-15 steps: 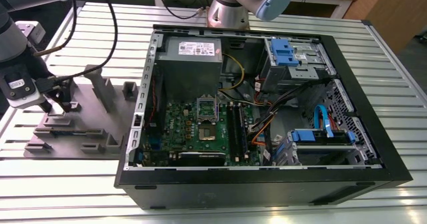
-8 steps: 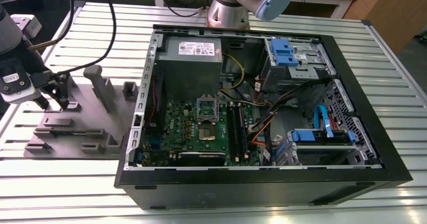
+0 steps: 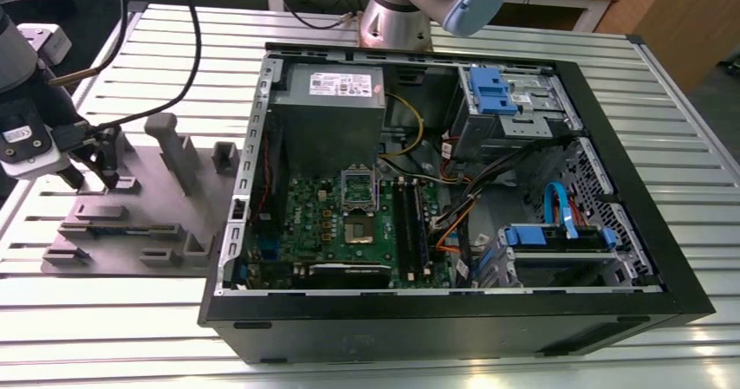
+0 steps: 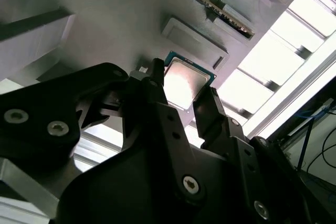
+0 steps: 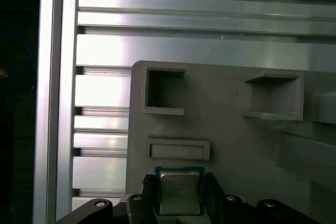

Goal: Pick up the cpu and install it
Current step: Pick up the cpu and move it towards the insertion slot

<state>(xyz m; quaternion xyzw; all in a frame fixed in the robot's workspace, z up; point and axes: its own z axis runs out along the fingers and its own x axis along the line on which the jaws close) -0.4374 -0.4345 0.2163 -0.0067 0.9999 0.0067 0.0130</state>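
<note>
The cpu [image 5: 179,192] is a small square chip with a silvery top and a greenish rim. It lies flat between my two fingers, at the level of the grey fixture plate [image 3: 173,224]. My gripper [image 3: 93,181] stands low over the plate's end at the exterior view's left, outside the computer case. In both wrist views the black fingers [image 4: 157,85] press against opposite edges of the cpu [image 4: 185,83], with no gap showing. The motherboard socket [image 3: 359,229] sits inside the open case [image 3: 463,307], well off toward the exterior view's right.
The fixture plate carries upright grey blocks [image 3: 173,146] and a memory stick [image 3: 121,230] in a slot. Inside the case are a grey power supply [image 3: 329,90], black memory sticks [image 3: 407,224], blue drive brackets and loose cables. The slatted metal table [image 3: 116,346] surrounds everything.
</note>
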